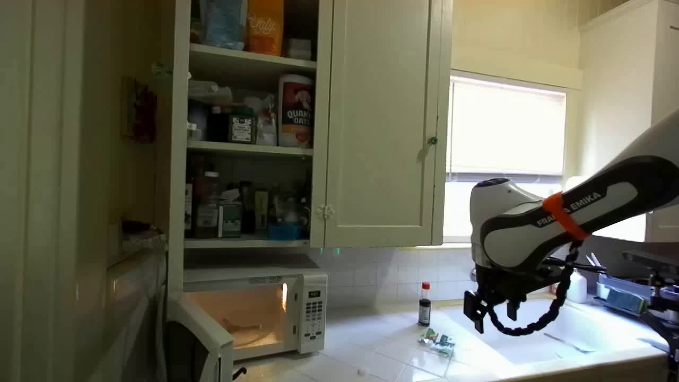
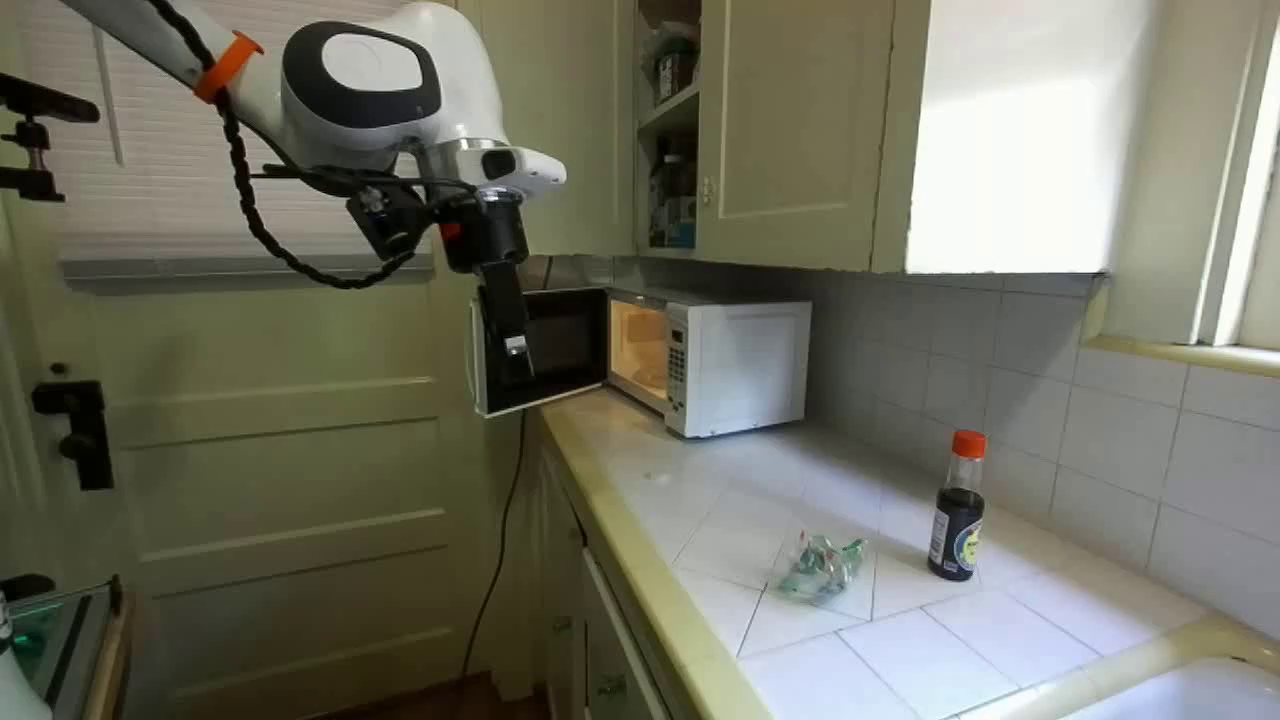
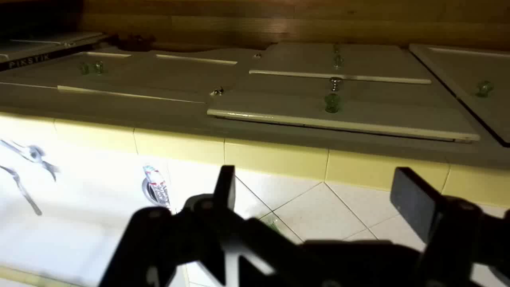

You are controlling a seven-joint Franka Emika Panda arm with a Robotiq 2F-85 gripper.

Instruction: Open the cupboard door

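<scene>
Black gripper (image 3: 318,193) is basically in your face at the bottom of the wrist view, and it's fully released: jaws spread wide, white tile of the counter (image 3: 326,211) visible through the gap.

Then you've got the big cream wall cupboard (image 1: 320,132) taking up the top middle of an exterior view, its left section showing crammed shelves (image 1: 249,147). White robot arm (image 1: 610,193) leans in from the right edge of that frame.

Task-wise, the cupboard door (image 1: 382,116) is the tall panelled one just right of those shelves. It's up top in both exterior views and looks closed to me, with the gripper well apart from it.

Sink (image 3: 79,231) shows as a bright white patch along the left of the wrist view. Microwave (image 2: 748,365) sits mid-frame on the counter in an exterior view, lit up inside, microwave door (image 2: 565,345) swung out to the left.

There's a red Quaker Oats tub (image 1: 296,111) on the middle shelf, upper left-ish in an exterior view. Dark bottle (image 2: 957,525) with a reddish cap stands upright at the right of an exterior view, and a crumpled plastic packet (image 2: 822,567) lies near it, to its left. Tiniest is the knob (image 1: 432,140) on the cupboard door's right side, right of centre in an exterior view.
</scene>
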